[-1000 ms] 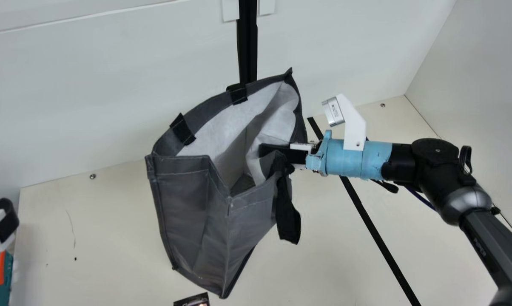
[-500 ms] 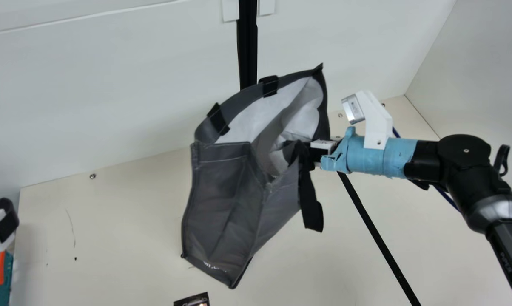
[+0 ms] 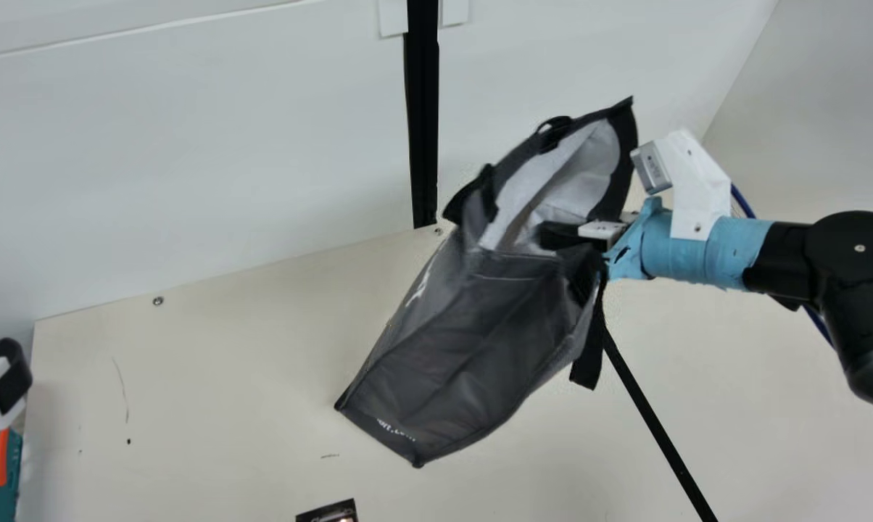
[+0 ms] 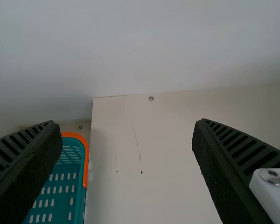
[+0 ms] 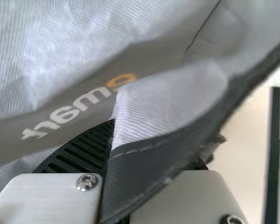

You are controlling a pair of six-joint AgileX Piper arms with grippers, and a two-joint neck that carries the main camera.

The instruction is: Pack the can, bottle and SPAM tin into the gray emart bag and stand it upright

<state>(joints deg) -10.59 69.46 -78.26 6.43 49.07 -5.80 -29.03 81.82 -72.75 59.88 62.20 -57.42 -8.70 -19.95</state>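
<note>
Two walls edge the cream table; left fingers released, right fingers grasping bag.

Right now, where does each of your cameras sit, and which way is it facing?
Main view: on my neck, looking down across the table at the gray bag; my right arm shows, with a piece of my left arm at the edge.
Left wrist view: on that wrist, looking out past my open left gripper to the table, wall and teal basket.
Right wrist view: on that wrist, looking past my right gripper, clamped on the bag's rim, at its lining.
Main shares the basket with left, the bag with right.
</note>
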